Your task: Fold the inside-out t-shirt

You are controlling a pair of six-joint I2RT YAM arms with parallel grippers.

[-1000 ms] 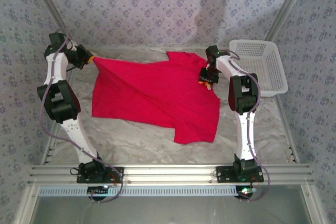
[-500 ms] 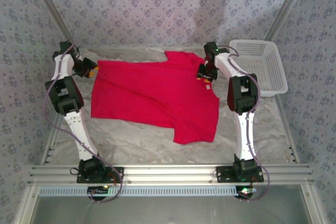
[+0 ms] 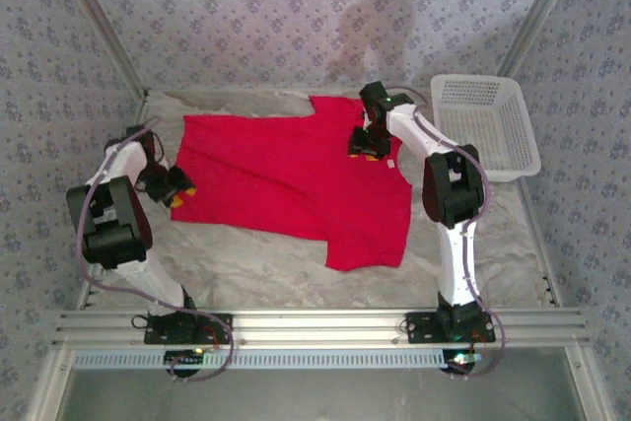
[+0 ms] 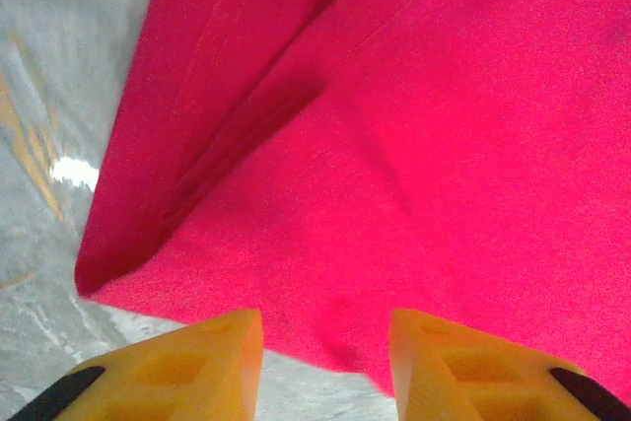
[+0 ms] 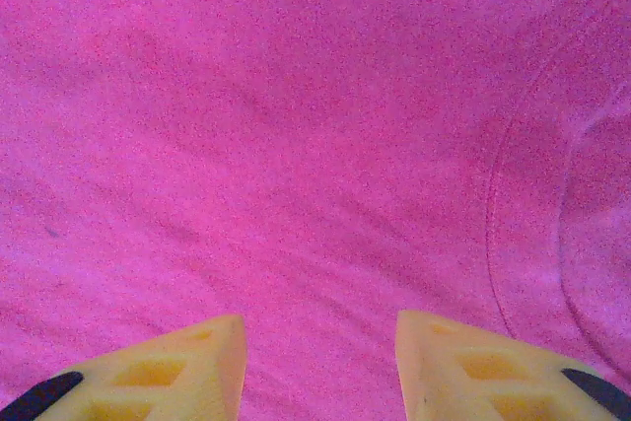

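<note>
Red t-shirt (image 3: 296, 179) lies spread on surface (image 3: 256, 263), 0 folds done. Left pincer (image 3: 180, 187) & right pincer (image 3: 365, 145) both part-open, holding nothing; all folding left.

The overhead camera, fixed above and behind the arm bases (image 3: 187, 324), looks down and forward across the whole tabletop (image 3: 256, 258) to the papered back wall (image 3: 296, 27). The left wrist camera peers down past the left tool (image 4: 325, 342) from close in, onto an edge of the t-shirt (image 4: 414, 145) and bare tabletop. The right wrist camera hangs closer still behind the right tool (image 5: 320, 342), over red cloth near a curved seam (image 5: 498, 234). All three views share the t-shirt.
</note>
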